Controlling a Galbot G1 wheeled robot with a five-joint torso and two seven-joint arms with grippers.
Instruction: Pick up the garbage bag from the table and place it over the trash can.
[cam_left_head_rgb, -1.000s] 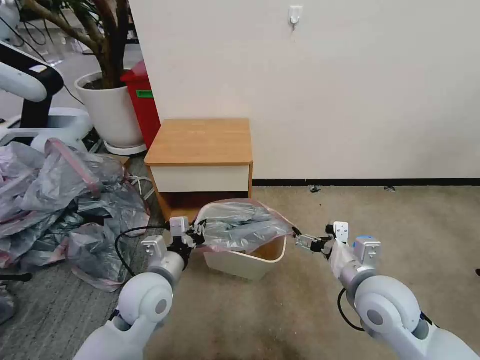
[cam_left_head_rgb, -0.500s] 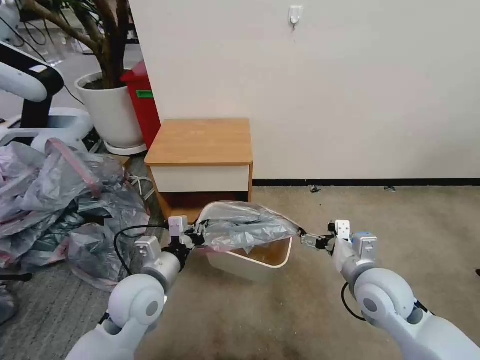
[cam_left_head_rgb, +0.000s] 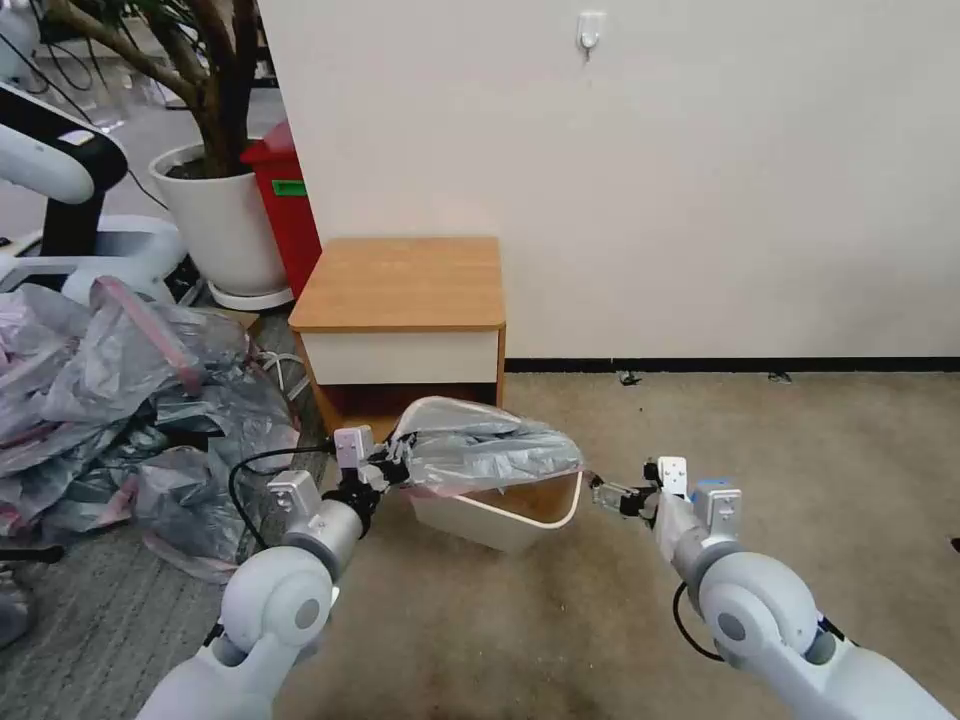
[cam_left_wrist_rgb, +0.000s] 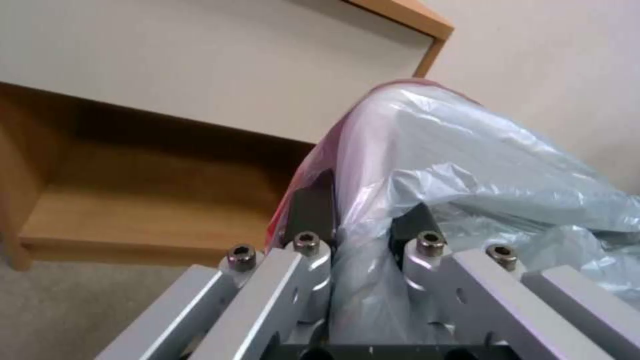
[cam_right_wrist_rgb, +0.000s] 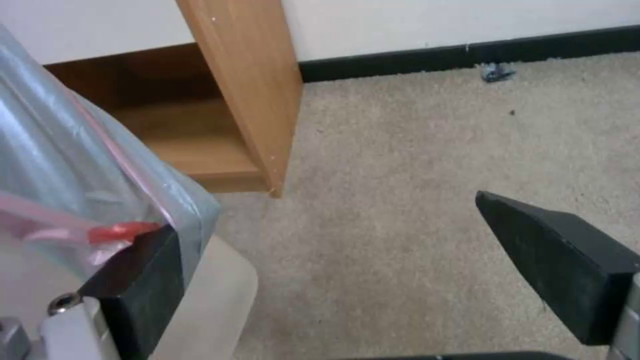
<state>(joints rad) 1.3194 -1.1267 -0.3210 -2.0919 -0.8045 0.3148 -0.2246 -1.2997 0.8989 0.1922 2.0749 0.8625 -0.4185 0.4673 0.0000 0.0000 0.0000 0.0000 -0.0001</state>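
Heaped bags (cam_left_head_rgb: 130, 400), potted plant (cam_left_head_rgb: 215, 215), red bin (cam_left_head_rgb: 290, 200)

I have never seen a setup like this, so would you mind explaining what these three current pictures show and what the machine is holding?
This is a wheeled robot with two arms. The head view looks down from its head camera; the other two come from cameras on its wrists. The left gripper is shut on the garbage bag, a thin grey bag with a pink rim band; the left wrist view shows the plastic pinched between its fingers. The bag lies draped over the cream trash can on the carpet, in front of the small wooden table. The right gripper sits open beside the bag's corner, one finger against the plastic. A heap of similar bags lies to the robot's left.
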